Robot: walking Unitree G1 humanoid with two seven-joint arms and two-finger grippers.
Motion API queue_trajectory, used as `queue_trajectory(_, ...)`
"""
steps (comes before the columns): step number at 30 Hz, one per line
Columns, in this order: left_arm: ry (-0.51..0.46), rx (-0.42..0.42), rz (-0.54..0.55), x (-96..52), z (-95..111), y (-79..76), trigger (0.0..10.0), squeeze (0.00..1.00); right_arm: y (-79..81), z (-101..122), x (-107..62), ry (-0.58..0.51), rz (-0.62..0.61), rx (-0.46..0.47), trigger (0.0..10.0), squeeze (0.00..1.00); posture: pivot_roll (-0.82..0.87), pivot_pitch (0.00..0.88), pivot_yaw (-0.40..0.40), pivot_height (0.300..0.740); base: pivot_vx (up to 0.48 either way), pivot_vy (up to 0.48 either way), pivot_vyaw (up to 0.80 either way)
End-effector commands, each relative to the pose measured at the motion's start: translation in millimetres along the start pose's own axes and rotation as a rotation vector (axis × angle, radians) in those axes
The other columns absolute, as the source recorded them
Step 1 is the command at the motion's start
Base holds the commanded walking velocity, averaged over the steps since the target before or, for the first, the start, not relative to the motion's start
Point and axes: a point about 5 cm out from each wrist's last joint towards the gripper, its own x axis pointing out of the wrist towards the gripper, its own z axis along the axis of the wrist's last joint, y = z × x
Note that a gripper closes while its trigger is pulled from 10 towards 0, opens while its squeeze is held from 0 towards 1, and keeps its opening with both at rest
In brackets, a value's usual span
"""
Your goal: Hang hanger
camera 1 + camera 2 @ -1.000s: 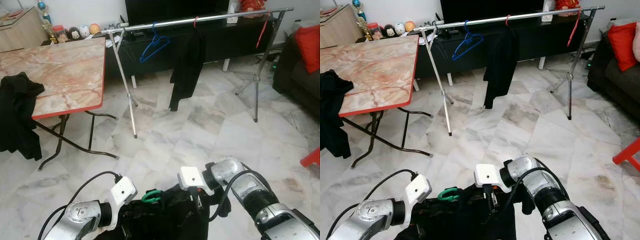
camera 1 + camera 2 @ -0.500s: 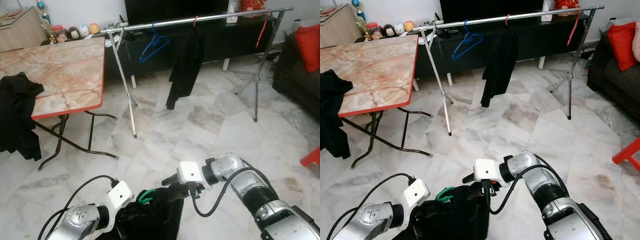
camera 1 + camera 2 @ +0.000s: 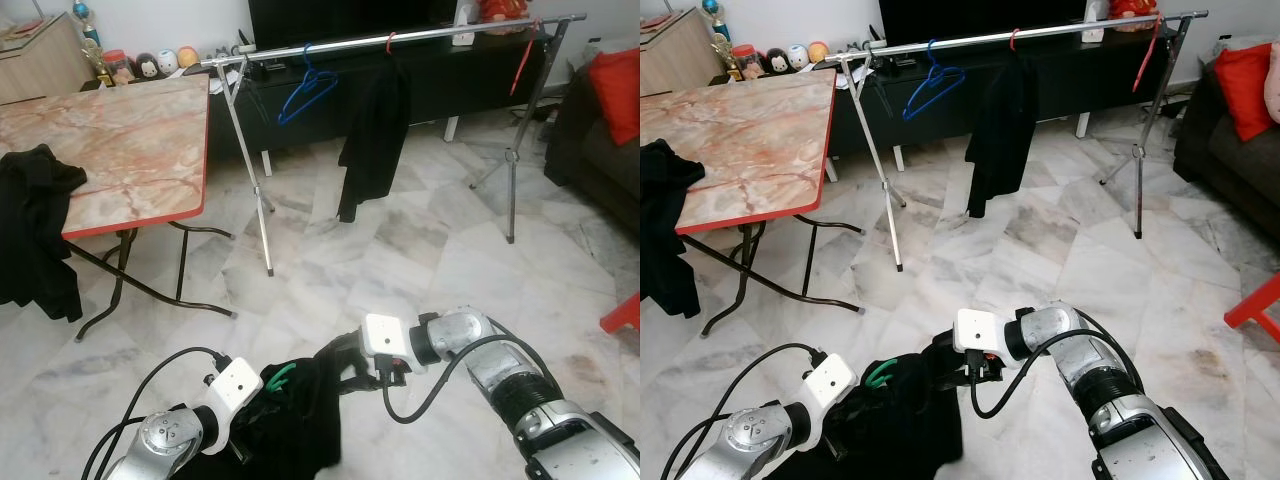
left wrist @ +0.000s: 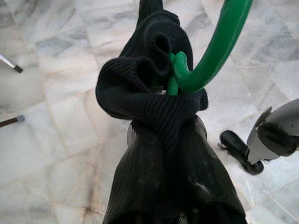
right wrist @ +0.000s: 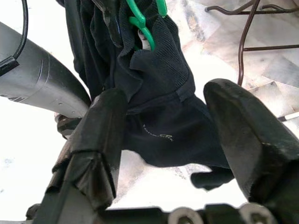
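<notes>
Right wrist view has the right claw spread wide around the black garment, its fingers not pressing the cloth. That garment hangs on a green hanger, low over the marble floor between both arms. Whether the left claw, buried in the cloth, is spread or pinching cannot be told. Ahead stands the clothes rail.
</notes>
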Motion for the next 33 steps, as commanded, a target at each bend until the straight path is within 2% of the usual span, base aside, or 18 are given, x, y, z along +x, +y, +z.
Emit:
queue_trajectory(1,-0.019,0.002,0.026,-2.4,0.1,4.3,0.0,0.00,-1.1,-3.1,-0.9,0.016,-0.041,-0.003,10.0,1.00,-0.09,0.000,0.095,0.740,0.000,0.000,0.00)
queue_trajectory(3,-0.030,0.004,0.010,-3.0,-0.1,2.3,0.0,0.00,-1.4,-4.4,-0.8,0.030,-0.061,-0.018,10.0,1.00,-0.09,0.000,0.095,0.740,0.000,0.000,0.00)
queue_trajectory(4,-0.033,0.020,-0.026,-3.8,1.3,0.8,0.0,0.00,-2.8,-3.6,-1.2,0.044,-0.063,-0.040,10.0,0.03,-0.09,0.000,0.092,0.740,0.000,0.000,0.00)
queue_trajectory(6,-0.037,0.026,-0.045,-4.3,2.4,0.1,0.0,0.00,-3.7,-3.0,-1.4,0.052,-0.062,-0.053,10.0,0.00,-0.09,0.000,0.092,0.740,0.000,0.000,0.00)
queue_trajectory(7,-0.039,0.035,-0.061,-5.0,4.0,-0.5,0.0,0.00,-4.0,-2.3,-1.6,0.052,-0.049,-0.052,10.0,0.24,-0.09,0.000,0.091,0.740,0.000,0.000,0.00)
queue_trajectory(8,-0.042,0.040,-0.076,-5.7,5.7,-1.2,0.0,0.00,-4.3,-1.6,-1.8,0.049,-0.036,-0.045,10.0,1.00,-0.09,0.000,0.090,0.740,0.000,0.000,0.00)
queue_trajectory(11,-0.059,0.057,-0.115,-7.4,12.1,-3.0,0.0,0.00,-3.9,1.3,-2.0,0.038,0.004,-0.052,10.0,1.00,-0.09,0.000,0.089,0.740,0.000,0.000,0.00)
queue_trajectory(12,-0.076,0.068,-0.140,-8.1,17.3,-4.3,0.0,0.00,-3.3,2.1,-1.6,0.048,0.016,-0.083,10.0,1.00,-0.09,0.000,0.088,0.740,0.000,0.000,0.00)
queue_trajectory(13,-0.080,0.074,-0.150,-8.3,19.2,-4.8,0.0,0.00,-2.7,2.0,-1.3,0.052,0.025,-0.093,10.0,0.98,-0.09,0.000,0.086,0.740,0.000,0.000,0.00)
queue_trajectory(15,-0.087,0.089,-0.174,-9.1,23.4,-5.6,0.0,0.00,-1.2,1.8,-0.7,0.059,0.044,-0.113,10.0,0.15,-0.09,0.000,0.086,0.740,0.000,0.000,0.00)
queue_trajectory(16,-0.094,0.105,-0.200,-10.4,28.1,-6.3,0.0,0.00,-0.9,2.2,-0.2,0.055,0.051,-0.114,10.0,0.00,-0.08,0.000,0.084,0.740,0.000,0.000,0.00)
queue_trajectory(30,-0.128,0.175,-0.289,-17.6,51.8,-10.8,0.0,0.00,0.6,-0.7,5.4,0.098,0.067,-0.135,10.0,0.00,-0.07,0.000,0.078,0.740,0.000,0.000,0.00)
queue_trajectory(33,-0.133,0.203,-0.327,-19.9,59.3,-14.8,0.0,0.00,4.8,-5.9,6.6,0.099,0.079,-0.107,10.0,0.00,-0.07,0.000,0.076,0.740,0.000,0.000,0.00)
